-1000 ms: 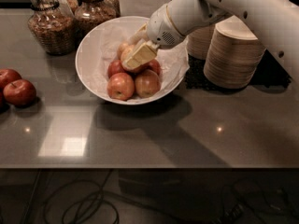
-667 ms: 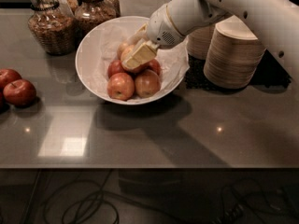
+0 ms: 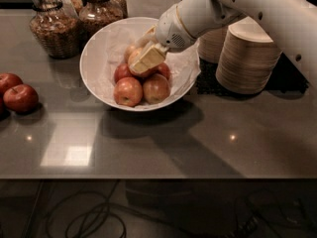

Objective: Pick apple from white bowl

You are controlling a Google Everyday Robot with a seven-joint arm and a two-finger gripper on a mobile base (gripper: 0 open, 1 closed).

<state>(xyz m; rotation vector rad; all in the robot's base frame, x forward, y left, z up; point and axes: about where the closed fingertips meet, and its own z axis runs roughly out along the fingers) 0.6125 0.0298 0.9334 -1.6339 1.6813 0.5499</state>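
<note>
The white bowl [image 3: 93,81], lined with crumpled white paper, stands at the back middle of the grey table. It holds several apples. A pale yellow-orange apple [image 3: 132,58] lies on top of the pile, with redder apples [image 3: 128,91] in front of it. My gripper [image 3: 142,52] reaches into the bowl from the right on the white arm. Its beige fingers [image 3: 149,58] lie at the pale apple and are shut. The apple still rests on the pile.
Three dark red apples [image 3: 20,97] lie on the table at the left edge. Glass jars [image 3: 50,28] stand behind the bowl at the left. Stacks of beige disposable bowls [image 3: 247,58] stand on a dark mat to the right.
</note>
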